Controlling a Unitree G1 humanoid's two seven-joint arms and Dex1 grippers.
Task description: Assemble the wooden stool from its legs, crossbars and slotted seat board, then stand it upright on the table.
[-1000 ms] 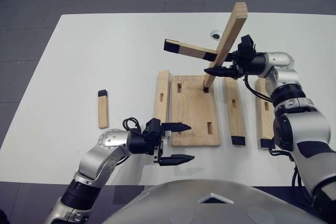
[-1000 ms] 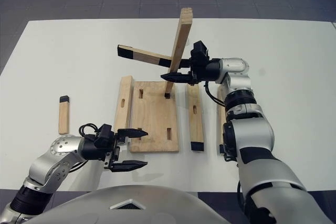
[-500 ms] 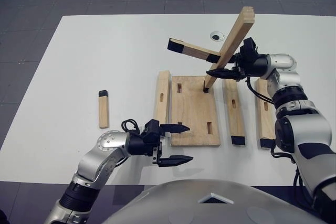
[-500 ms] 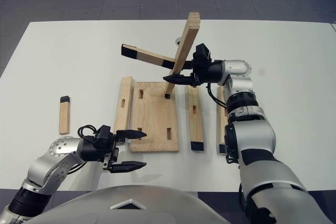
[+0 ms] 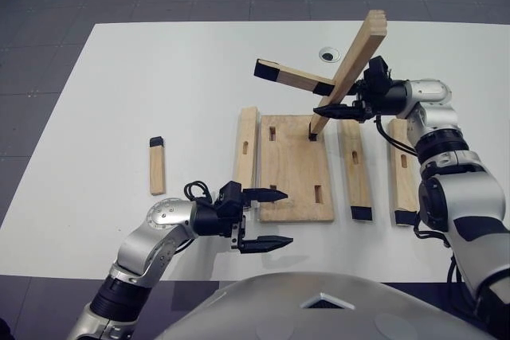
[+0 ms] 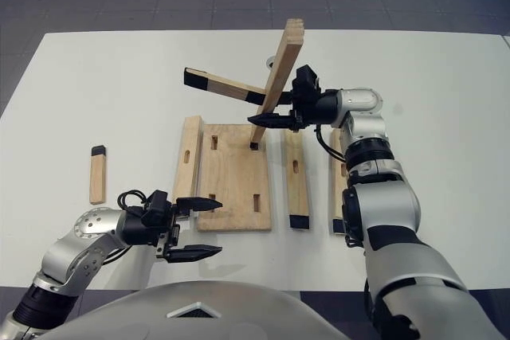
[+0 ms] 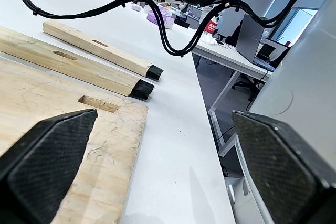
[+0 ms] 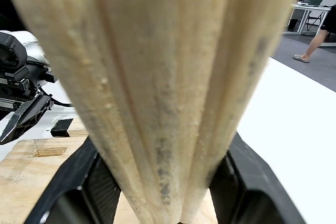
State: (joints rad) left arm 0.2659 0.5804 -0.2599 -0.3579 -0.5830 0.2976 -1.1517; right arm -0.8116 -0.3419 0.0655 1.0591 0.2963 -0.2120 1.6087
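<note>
Tilted leg (image 5: 356,52) and crossbar (image 5: 295,77) block passage over the seat board (image 5: 291,173).

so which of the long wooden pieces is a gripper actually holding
The tilted leg in the right gripper, its lower end at the seat board's far right slot. The other three lie flat beside the board.

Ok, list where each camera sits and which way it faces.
Left eye: on the head, looking down at the table; both arms show.
Right eye: beside it, same scene and arms.
Left wrist: on the left wrist, looking across the board between the left fingers.
Right wrist: on the right wrist, facing the clamped leg, right fingers either side.
Shared: both wrist views show the board.
</note>
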